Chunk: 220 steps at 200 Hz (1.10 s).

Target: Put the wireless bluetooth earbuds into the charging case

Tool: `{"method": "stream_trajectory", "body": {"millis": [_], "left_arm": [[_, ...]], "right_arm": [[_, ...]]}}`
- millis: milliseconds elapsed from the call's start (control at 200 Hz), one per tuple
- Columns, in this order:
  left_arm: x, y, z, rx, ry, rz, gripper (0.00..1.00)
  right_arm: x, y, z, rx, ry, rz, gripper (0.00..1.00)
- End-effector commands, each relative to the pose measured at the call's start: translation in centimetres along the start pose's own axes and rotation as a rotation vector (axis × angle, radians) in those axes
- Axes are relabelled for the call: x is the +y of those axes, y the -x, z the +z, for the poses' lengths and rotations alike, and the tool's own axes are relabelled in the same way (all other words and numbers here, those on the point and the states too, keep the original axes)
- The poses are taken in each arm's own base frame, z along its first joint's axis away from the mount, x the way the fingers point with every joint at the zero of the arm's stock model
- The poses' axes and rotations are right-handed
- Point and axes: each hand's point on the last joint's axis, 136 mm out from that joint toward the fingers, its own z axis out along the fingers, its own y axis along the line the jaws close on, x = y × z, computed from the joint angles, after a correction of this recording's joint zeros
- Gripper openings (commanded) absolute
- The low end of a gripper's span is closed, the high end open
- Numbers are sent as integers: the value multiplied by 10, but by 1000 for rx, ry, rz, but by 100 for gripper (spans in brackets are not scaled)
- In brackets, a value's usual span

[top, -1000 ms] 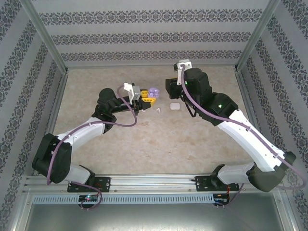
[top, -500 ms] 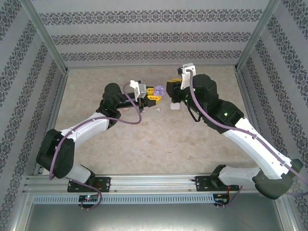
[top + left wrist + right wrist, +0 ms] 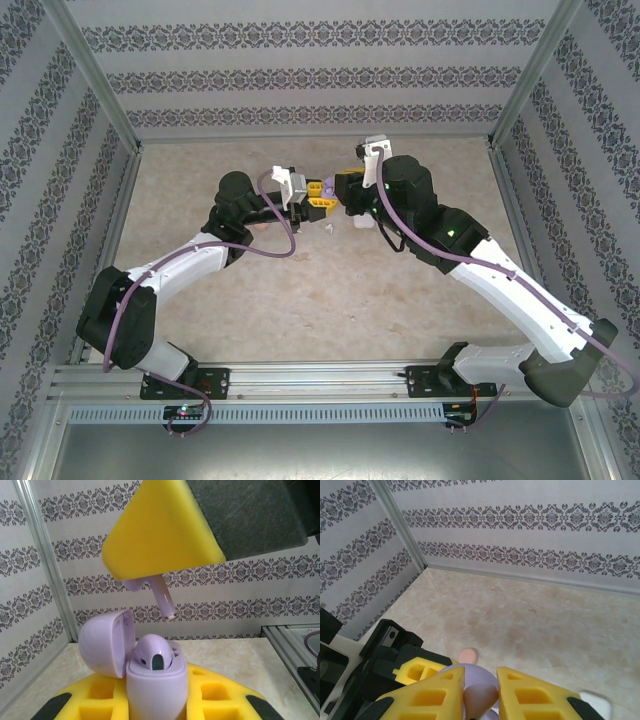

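My left gripper (image 3: 313, 193) is shut on an open purple charging case (image 3: 157, 682), which stands upright between its yellow fingers (image 3: 220, 700). The lid (image 3: 102, 642) is tipped back to the left. One purple earbud (image 3: 154, 653) sits in the case's left socket. My right gripper (image 3: 346, 189) is directly above the case and shut on a second purple earbud (image 3: 161, 594), whose stem points down a short way above the case. In the right wrist view that earbud (image 3: 481, 698) sits between the yellow pads (image 3: 432, 696), with the purple lid (image 3: 470, 672) beneath.
A pink case (image 3: 468, 655) lies on the table beyond the grippers, near the left arm (image 3: 262, 225). A white case (image 3: 362, 222) lies under the right wrist, with a small white earbud (image 3: 328, 229) beside it. Patterned walls and metal posts enclose the table.
My right gripper has swung left and down with the purple earbud until it is over the open case. The left gripper shifted right at first and now holds still.
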Motion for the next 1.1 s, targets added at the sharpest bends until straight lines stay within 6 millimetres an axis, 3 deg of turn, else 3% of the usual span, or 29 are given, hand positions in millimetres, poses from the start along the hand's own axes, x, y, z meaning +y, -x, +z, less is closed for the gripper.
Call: {"method": "stream_trajectory", "body": {"millis": [0, 545, 1094], "left_arm": [[-7, 16, 4, -30, -36, 35, 0], [-5, 22, 2, -39, -14, 48, 0], [-8, 28, 0, -49, -16, 60, 0]], "right_arm": [[8, -2, 4, -3, 28, 11, 22], [3, -19, 10, 29, 14, 24, 21], [-14, -30, 17, 49, -38, 33, 20]]}}
